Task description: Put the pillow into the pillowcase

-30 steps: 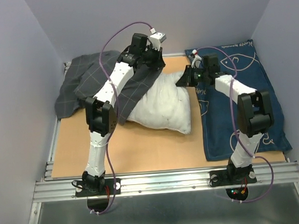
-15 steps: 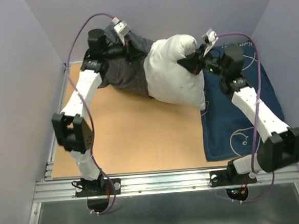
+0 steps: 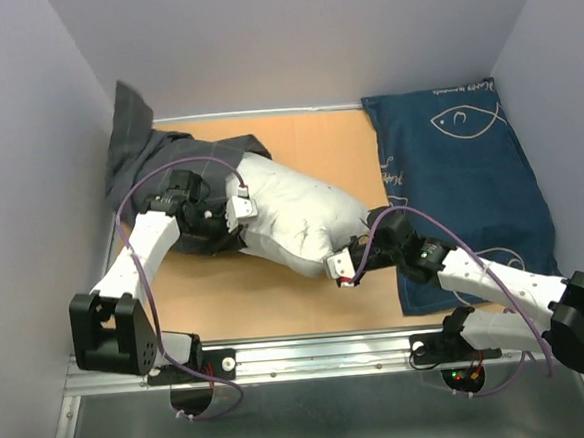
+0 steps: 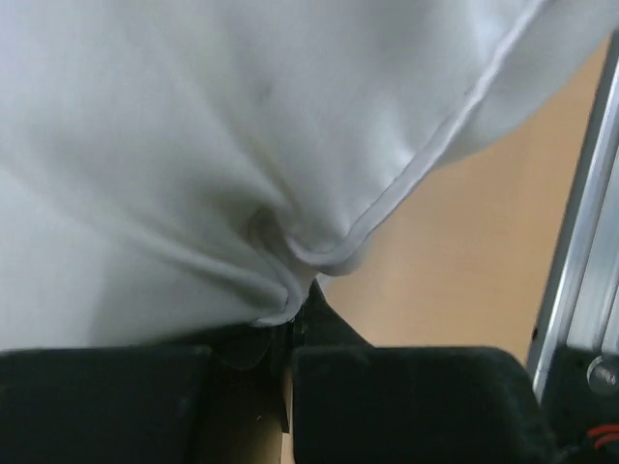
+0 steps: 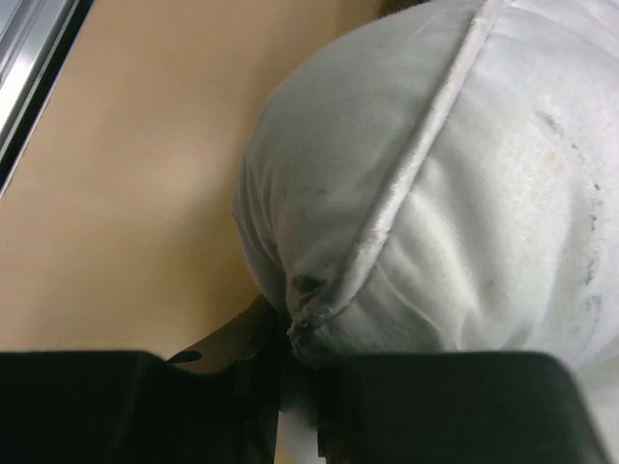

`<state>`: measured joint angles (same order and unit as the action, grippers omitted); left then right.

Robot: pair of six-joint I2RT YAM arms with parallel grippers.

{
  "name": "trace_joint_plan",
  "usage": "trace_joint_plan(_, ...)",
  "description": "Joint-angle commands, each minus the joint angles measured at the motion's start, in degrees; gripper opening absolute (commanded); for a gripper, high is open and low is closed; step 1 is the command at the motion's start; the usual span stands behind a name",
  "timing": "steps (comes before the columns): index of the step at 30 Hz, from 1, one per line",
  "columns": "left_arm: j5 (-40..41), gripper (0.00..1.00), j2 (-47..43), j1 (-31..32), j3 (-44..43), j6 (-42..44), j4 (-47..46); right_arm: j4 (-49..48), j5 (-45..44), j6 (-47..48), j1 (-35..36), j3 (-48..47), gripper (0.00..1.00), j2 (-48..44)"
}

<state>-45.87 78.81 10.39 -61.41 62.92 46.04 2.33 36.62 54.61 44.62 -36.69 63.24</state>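
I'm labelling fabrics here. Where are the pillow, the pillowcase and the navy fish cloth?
pillow (image 3: 297, 214), top external view, middle of its white face.
pillowcase (image 3: 131, 140), top external view, grey fold against left wall.
navy fish cloth (image 3: 459, 167), top external view, its flat middle.

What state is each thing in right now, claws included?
pillow: lying on the table, almost all bare, left end against the pillowcase.
pillowcase: crumpled at the left, one end sticking up.
navy fish cloth: spread flat at the right, in neither claw.
left claw: shut on the pillow's piped edge.
right claw: shut on a pillow corner.
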Motion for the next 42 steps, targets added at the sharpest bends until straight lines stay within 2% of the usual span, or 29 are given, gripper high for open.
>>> trace_joint_plan(1, 6.7, 0.05, -9.6, 0.2, 5.8, 10.0, 4.0, 2.5, -5.2, 14.2, 3.1, 2.8, 0.23, 0.0)
trace_joint_plan(2, 7.9, 0.17, -10.2, 0.1, 6.6, 9.8, 3.7, 2.6, -5.6, 13.3, 4.1, 2.2, 0.45, 0.9)
trace_joint_plan(4, 9.6, 0.35, -10.6, 0.0, 6.4, 8.3, 3.5, 2.5, -8.6, 10.4, 4.9, -0.5, 0.62, 4.1)
trace_joint_plan(5, 9.4, 0.4, -10.6, 0.0, 4.7, 7.5, 3.0, 2.5, -10.8, 8.1, 4.9, -1.4, 0.8, 5.5)
trace_joint_plan(8, 8.2, 0.52, -8.8, 0.0, -0.4, -0.7, -2.9, 2.5, -15.3, 0.8, 4.9, -6.6, 0.95, 9.3)
trace_joint_plan(11, 7.8, 0.56, -4.8, 0.0, -8.2, -3.0, 1.9, 2.8, -18.5, -3.2, 4.5, -7.4, 0.98, 8.0)
trace_joint_plan(12, 8.7, 0.56, -2.4, -0.2, -14.2, -4.5, 3.9, 3.7, -19.6, -4.5, 4.3, -6.6, 0.98, 6.3)
trace_joint_plan(15, 6.3, 0.61, -1.6, -2.7, -22.9, -7.4, 11.4, 7.5, -21.6, -5.0, 2.3, -1.7, 1.0, -0.7)
trace_joint_plan(16, 5.7, 0.65, -2.4, -2.7, -24.2, -8.1, 11.4, 8.8, -22.4, -5.8, 1.9, -0.9, 1.0, -2.1)
trace_joint_plan(17, 5.8, 0.69, -3.5, -2.7, -24.9, -10.6, 9.7, 10.1, -22.8, -7.0, 0.2, -0.5, 1.0, -4.5)
trace_joint_plan(18, 8.2, 0.71, -5.8, -3.0, -24.9, -21.0, 6.4, 11.4, -23.1, -11.0, -1.2, -0.4, 1.0, -5.5)
trace_joint_plan(19, 10.6, 0.76, -6.9, -3.0, -24.7, -28.0, -1.9, 11.8, -22.9, -13.5, -2.9, -0.8, 1.0, -6.1)
trace_joint_plan(21, 18.5, 0.82, -7.0, -3.0, -25.7, -40.7, -8.0, 12.8, -21.3, -21.2, -9.8, -4.2, 1.0, -5.9)
trace_joint_plan(22, 21.7, 0.84, -6.2, -2.9, -26.6, -43.7, -12.9, 13.1, -20.5, -23.6, -12.4, -5.7, 1.0, -5.5)
trace_joint_plan(23, 24.5, 0.87, -4.8, -3.0, -27.8, -45.4, -14.0, 13.2, -19.4, -25.9, -17.5, -7.2, 1.0, -4.9)
trace_joint_plan(25, 32.0, 0.87, 2.0, -2.8, -34.1, -48.0, -13.9, 13.8, -14.5, -34.1, -22.0, -13.0, 1.0, -0.9)
trace_joint_plan(26, 33.5, 0.87, 4.6, -2.8, -36.4, -48.0, -13.4, 14.1, -12.9, -37.3, -24.6, -15.2, 1.0, 1.5)
trace_joint_plan(27, 37.7, 0.87, 9.6, -2.7, -40.9, -47.7, -12.3, 14.5, -10.1, -44.3, -25.5, -20.0, 1.0, 6.2)
trace_joint_plan(31, 42.0, 0.87, 19.6, -2.4, -49.6, -47.1, -8.2, 14.6, -0.2, -63.5, -28.4, -28.0, 1.0, 16.5)
trace_joint_plan(35, 45.3, 0.89, 24.7, -2.0, -50.7, -46.0, -5.4, 13.0, 6.9, -78.2, -28.4, -32.4, 1.0, 26.0)
trace_joint_plan(40, 48.2, 0.89, 25.3, -1.5, -47.2, -45.4, -7.6, 8.6, 8.6, -84.1, -28.4, -31.4, 1.0, 30.2)
trace_joint_plan(42, 49.2, 0.79, 25.7, -1.4, -46.2, -45.5, -7.5, 8.3, 9.6, -85.1, -28.3, -31.1, 1.0, 31.9)
